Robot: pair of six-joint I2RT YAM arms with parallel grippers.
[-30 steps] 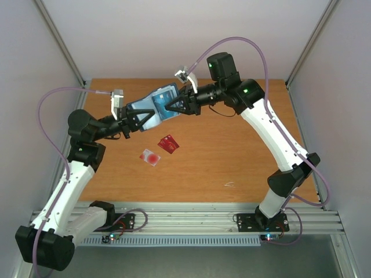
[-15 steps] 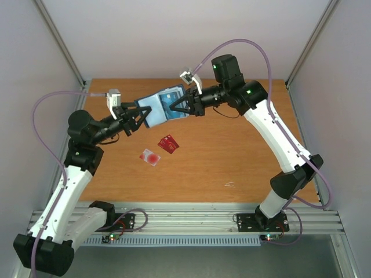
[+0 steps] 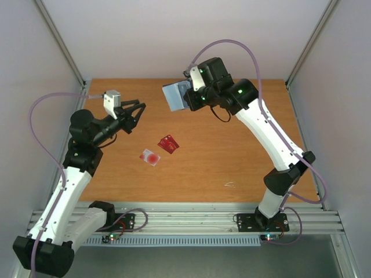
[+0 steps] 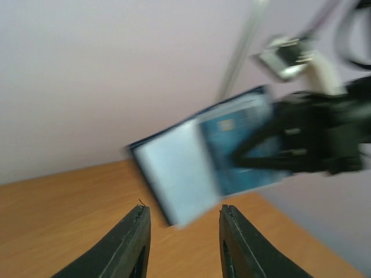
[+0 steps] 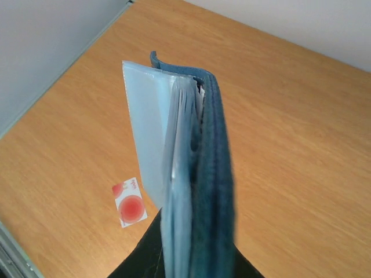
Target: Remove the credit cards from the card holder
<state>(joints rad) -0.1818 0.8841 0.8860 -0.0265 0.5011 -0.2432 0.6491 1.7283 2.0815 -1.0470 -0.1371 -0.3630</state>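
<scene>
Navy card holder (image 5: pixel 212 174) fills the right wrist view, pinched by the right gripper (image 3: pixel 186 99), its fingertips cut off below. The left gripper (image 4: pixel 181 212) stands partly open, empty.

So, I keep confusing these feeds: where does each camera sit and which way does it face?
Top external: above, behind the left arm and right arm, looking down on the table; both show.
Left wrist: on that wrist, facing the holder; left fingers open below.
Right wrist: on that wrist, looking down past the gripped holder to the table; right fingers barely show.
Shared: holder in all three; pale card in top and right wrist.
</scene>
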